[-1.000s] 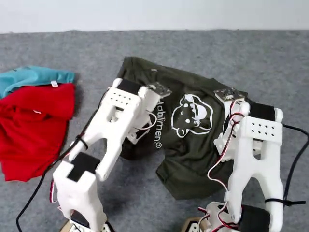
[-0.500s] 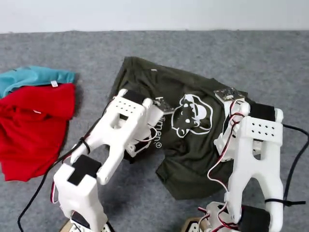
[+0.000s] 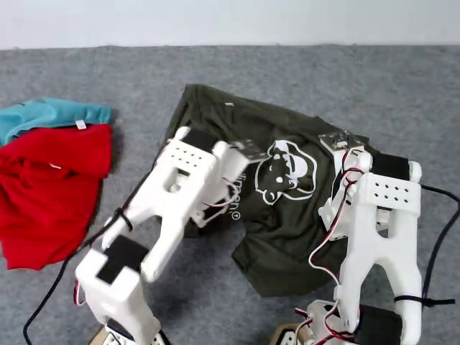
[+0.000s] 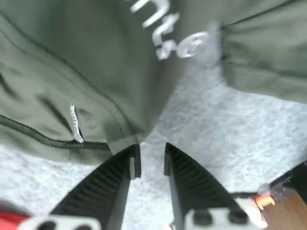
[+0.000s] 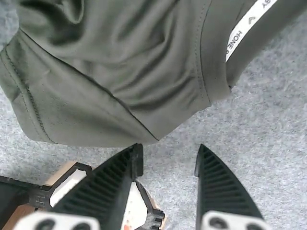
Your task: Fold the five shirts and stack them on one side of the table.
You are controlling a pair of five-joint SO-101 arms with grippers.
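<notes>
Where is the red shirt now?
In the high view the red shirt lies at the left edge of the table, touching the teal shirt behind it, apart from the dark green shirt.

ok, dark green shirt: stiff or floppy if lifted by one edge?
Likely floppy: the dark green shirt lies wrinkled and folded over itself. Probably light, thin fabric. May drag on the grey carpet, not slide.

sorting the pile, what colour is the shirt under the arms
Dark olive green shirt, clearest in the high view.
</notes>
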